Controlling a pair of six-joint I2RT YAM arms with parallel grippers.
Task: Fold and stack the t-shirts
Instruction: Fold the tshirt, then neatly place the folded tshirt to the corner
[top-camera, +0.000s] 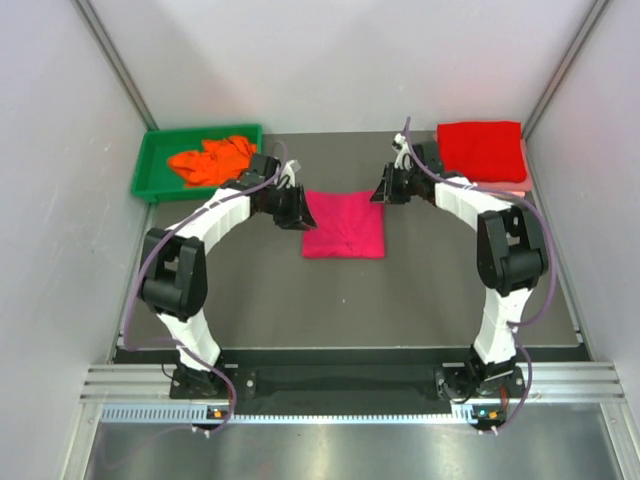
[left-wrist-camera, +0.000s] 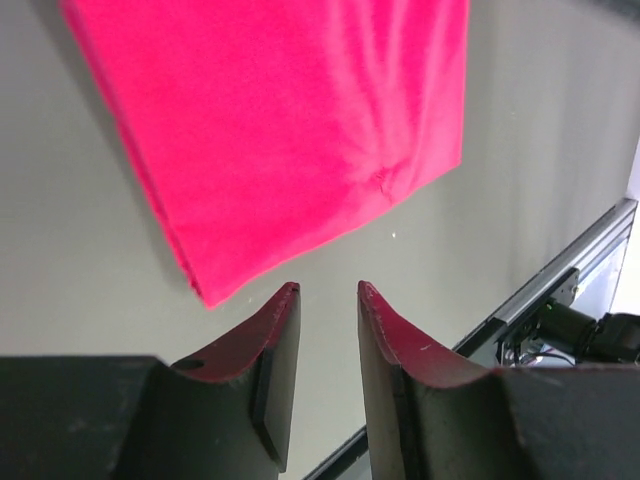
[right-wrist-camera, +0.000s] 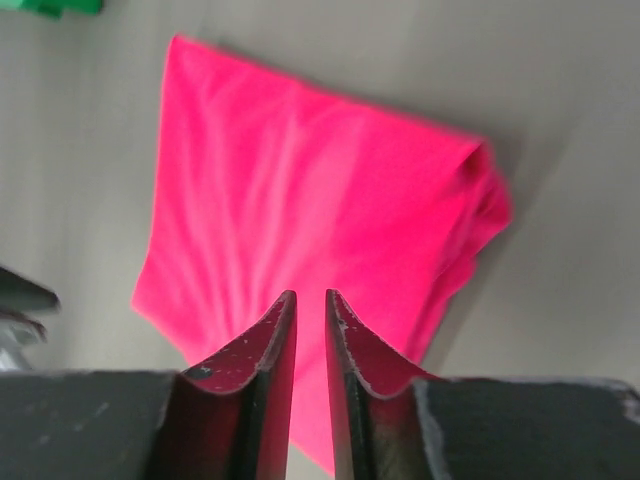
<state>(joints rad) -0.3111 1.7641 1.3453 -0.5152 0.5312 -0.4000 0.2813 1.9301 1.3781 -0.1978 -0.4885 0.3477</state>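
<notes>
The folded magenta-pink t-shirt (top-camera: 345, 228) lies flat mid-table between the 2 grippers. The left gripper (left-wrist-camera: 328, 288) sits just off its far left corner, jaws spread on nothing, and the right gripper (right-wrist-camera: 310, 295) hangs over its far right corner, jaws parted by a thin slit. A folded red t-shirt (top-camera: 481, 150) lies far right.

**Pincer (left-wrist-camera: 327, 290) parted beside folded shirt (left-wrist-camera: 290, 130)**

The magenta shirt lies folded flat on the grey worktop (left-wrist-camera: 540, 180). The pincer hovers just off one corner of it, jaws apart with nothing between them. A metal rail (left-wrist-camera: 560, 280) runs along the worktop's edge, apart from the shirt.
</notes>
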